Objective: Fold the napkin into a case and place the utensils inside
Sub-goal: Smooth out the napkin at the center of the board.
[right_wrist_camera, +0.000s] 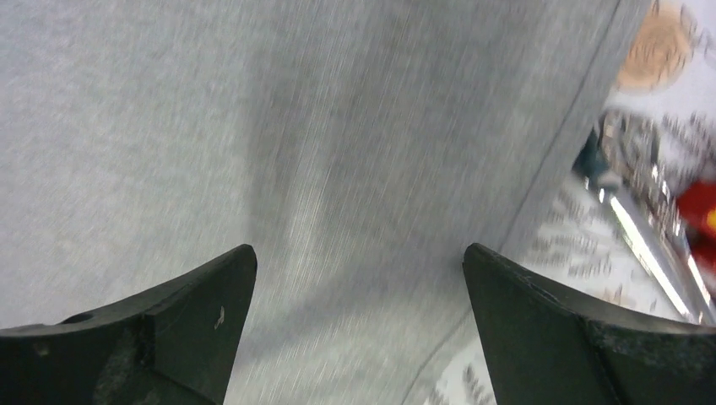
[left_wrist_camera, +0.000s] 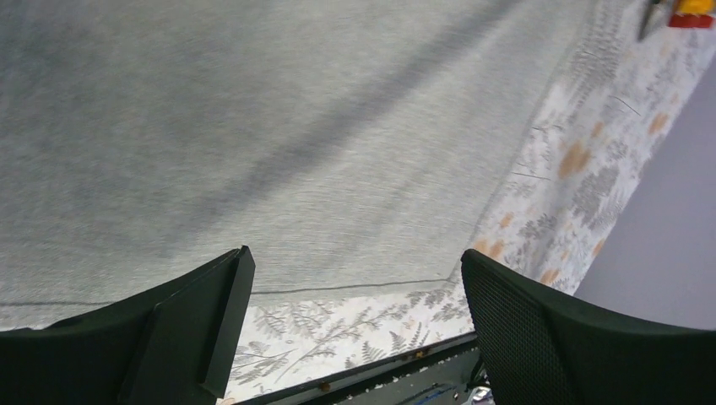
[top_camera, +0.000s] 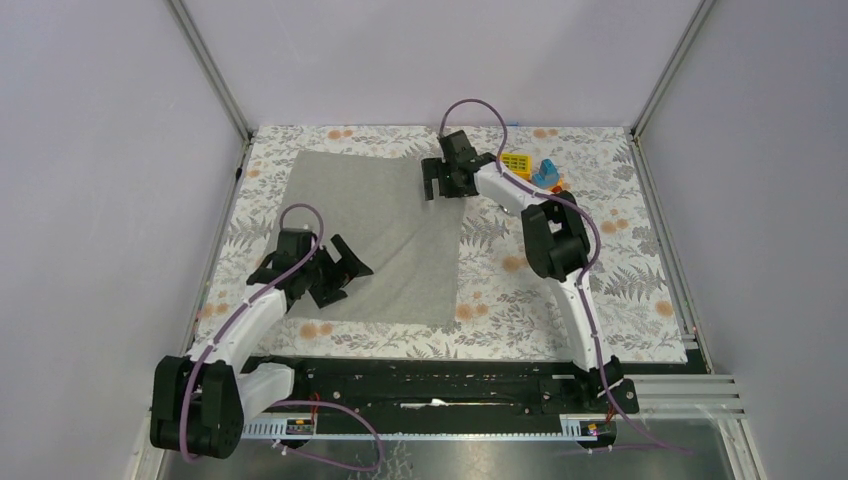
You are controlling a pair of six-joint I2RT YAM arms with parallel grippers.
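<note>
The grey napkin [top_camera: 370, 230] lies spread flat on the floral tablecloth [top_camera: 560, 290]. My left gripper [top_camera: 340, 275] is open and empty, low over the napkin's near edge. In the left wrist view the gripper [left_wrist_camera: 356, 257] frames the hem and near right corner of the napkin [left_wrist_camera: 295, 143]. My right gripper [top_camera: 440, 188] is open and empty over the napkin's far right corner. In the right wrist view this gripper [right_wrist_camera: 359, 251] hangs over the blurred napkin [right_wrist_camera: 295, 126]. The utensils do not show clearly. A shiny blurred streak [right_wrist_camera: 646, 240] lies right of the napkin.
A yellow toy block [top_camera: 517, 163] and a blue-and-orange toy [top_camera: 546, 176] sit at the back right, beside the right arm. Metal frame posts and grey walls close in the table on three sides. The table's near edge [left_wrist_camera: 363, 367] lies just below the left gripper.
</note>
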